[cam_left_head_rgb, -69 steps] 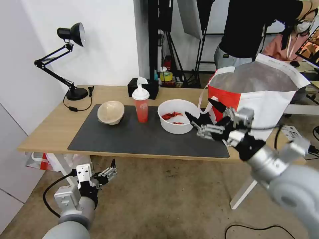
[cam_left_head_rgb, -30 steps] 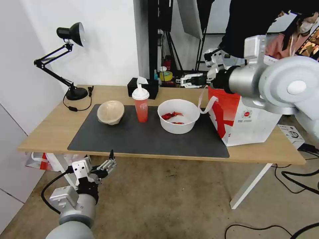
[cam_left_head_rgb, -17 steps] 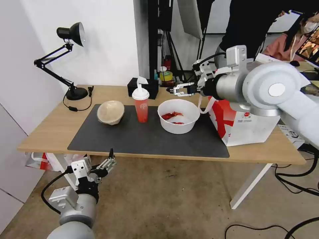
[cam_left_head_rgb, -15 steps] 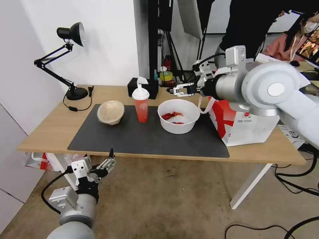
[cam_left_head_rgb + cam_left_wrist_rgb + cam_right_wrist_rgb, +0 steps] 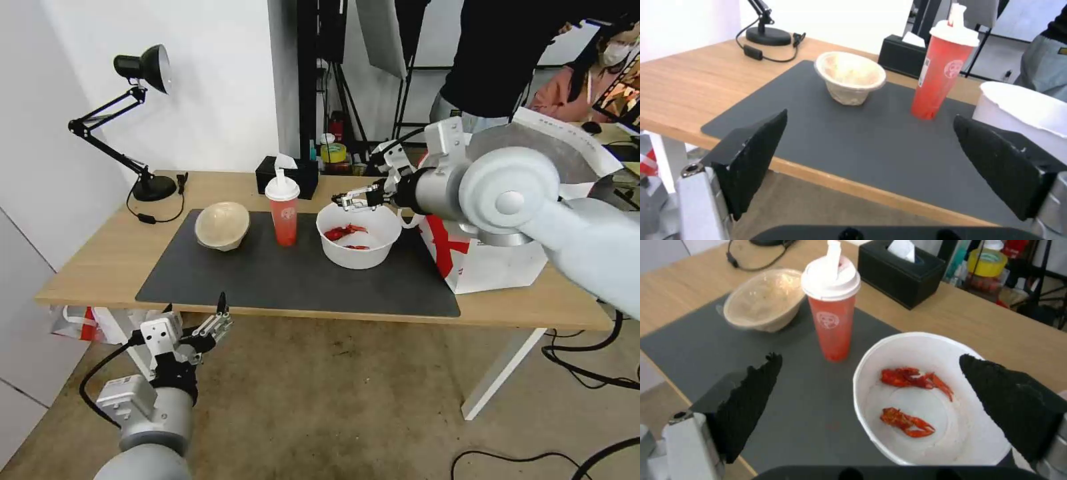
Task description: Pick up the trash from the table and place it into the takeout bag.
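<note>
On the dark mat (image 5: 300,280) of the table (image 5: 100,253) stand a beige bowl (image 5: 223,225), a red cup with a white lid (image 5: 283,213) and a white bowl (image 5: 359,233) holding red scraps. The takeout bag (image 5: 493,260) stands open at the table's right end. My right gripper (image 5: 357,197) hovers open over the white bowl's far rim. In the right wrist view the gripper (image 5: 869,357) is spread above the white bowl (image 5: 916,353), the cup (image 5: 832,313) and the beige bowl (image 5: 760,303). My left gripper (image 5: 217,323) is held open in front of the table's front edge, higher than the table top.
A black desk lamp (image 5: 143,67) and a black tissue box (image 5: 288,177) stand along the table's back. A small red-and-white plastic bag (image 5: 87,323) lies on the floor under the left end. People stand behind the takeout bag. Cables trail on the floor at right.
My right arm rose from in front of the takeout bag, then came down and left until its open gripper was over the white bowl. The left arm barely moved.
</note>
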Motion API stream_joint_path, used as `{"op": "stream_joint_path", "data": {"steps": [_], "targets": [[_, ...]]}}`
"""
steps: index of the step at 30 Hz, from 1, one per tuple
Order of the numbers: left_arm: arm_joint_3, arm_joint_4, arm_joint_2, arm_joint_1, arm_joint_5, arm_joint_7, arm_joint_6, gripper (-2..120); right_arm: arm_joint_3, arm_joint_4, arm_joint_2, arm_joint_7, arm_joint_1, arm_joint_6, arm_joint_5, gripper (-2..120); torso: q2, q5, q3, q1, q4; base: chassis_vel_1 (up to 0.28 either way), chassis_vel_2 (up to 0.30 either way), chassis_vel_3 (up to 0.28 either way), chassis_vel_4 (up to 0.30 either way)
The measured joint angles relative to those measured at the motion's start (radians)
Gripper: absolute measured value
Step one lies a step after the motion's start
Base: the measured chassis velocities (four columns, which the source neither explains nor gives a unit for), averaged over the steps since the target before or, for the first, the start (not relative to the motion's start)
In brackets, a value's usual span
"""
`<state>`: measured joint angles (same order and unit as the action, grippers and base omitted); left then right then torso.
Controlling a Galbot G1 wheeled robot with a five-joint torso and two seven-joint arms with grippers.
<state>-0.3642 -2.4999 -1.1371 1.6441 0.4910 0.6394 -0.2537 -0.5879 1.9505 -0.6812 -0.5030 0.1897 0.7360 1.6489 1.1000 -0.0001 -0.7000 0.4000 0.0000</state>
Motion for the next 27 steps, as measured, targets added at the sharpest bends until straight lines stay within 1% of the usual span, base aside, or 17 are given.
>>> {"op": "stream_joint_path", "data": {"steps": [4, 10, 15, 19, 20, 23, 24, 25, 26, 27], "targets": [[0.000, 0.000, -0.005, -0.001, -0.005, -0.004, 0.003, 100, -0.057, -0.046, -0.012, 0.050, 0.030, 0.000, -0.074, 100, 0.000, 0.0000, 0.000, 0.000, 0.0001, 0.000, 0.000, 0.000, 0.000], [0.002, 0.000, -0.005, -0.003, -0.011, -0.004, 0.004, 100, -0.086, -0.053, -0.016, 0.057, 0.046, 0.000, -0.087, 100, 0.000, 0.0001, 0.000, 0.000, 0.0000, 0.000, 0.000, 0.000, 0.000], [0.002, 0.000, -0.001, -0.005, -0.012, -0.005, 0.004, 100, -0.115, -0.044, -0.018, 0.055, 0.075, 0.000, -0.059, 100, 0.000, 0.0000, 0.000, 0.000, 0.0001, 0.000, 0.000, 0.000, 0.000], [0.002, 0.000, 0.002, -0.012, -0.012, -0.005, 0.005, 100, -0.161, -0.040, -0.018, 0.063, 0.128, -0.001, 0.021, 100, 0.000, 0.0000, 0.000, 0.000, 0.0001, 0.000, 0.000, 0.000, 0.000], [0.002, 0.000, 0.002, -0.012, -0.012, -0.005, 0.005, 100, -0.161, -0.040, -0.018, 0.063, 0.128, -0.001, 0.021, 100, 0.000, 0.0000, 0.000, 0.000, 0.0001, 0.000, 0.000, 0.000, 0.000], [0.001, 0.000, 0.009, -0.017, -0.011, -0.005, 0.005, 100, -0.196, -0.026, 0.006, 0.122, 0.159, -0.001, 0.045, 100, 0.000, -0.0001, 0.000, 0.000, 0.0003, 0.000, 0.000, 0.000, 0.000], [-0.001, 0.000, 0.012, -0.019, -0.010, -0.005, 0.006, 100, -0.209, -0.021, 0.020, 0.167, 0.168, -0.001, 0.024, 100, 0.000, 0.0000, 0.000, 0.000, 0.0000, 0.000, 0.000, 0.000, 0.000], [-0.001, 0.000, 0.012, -0.019, -0.010, -0.005, 0.006, 100, -0.209, -0.021, 0.020, 0.167, 0.168, -0.001, 0.024, 100, 0.000, 0.0000, 0.000, 0.000, 0.0000, 0.000, 0.000, 0.000, 0.000], [-0.002, 0.000, 0.014, -0.020, -0.010, -0.005, 0.007, 100, -0.223, -0.018, 0.032, 0.207, 0.175, -0.001, 0.004, 100, 0.000, 0.0001, 0.000, 0.000, -0.0001, 0.000, 0.000, 0.000, 0.000], [-0.003, 0.002, 0.015, -0.022, -0.010, -0.004, 0.007, 100, -0.232, -0.015, 0.040, 0.223, 0.178, -0.001, -0.005, 100, 0.000, 0.0001, 0.000, 0.000, -0.0002, 0.000, 0.000, 0.000, 0.000]]}}
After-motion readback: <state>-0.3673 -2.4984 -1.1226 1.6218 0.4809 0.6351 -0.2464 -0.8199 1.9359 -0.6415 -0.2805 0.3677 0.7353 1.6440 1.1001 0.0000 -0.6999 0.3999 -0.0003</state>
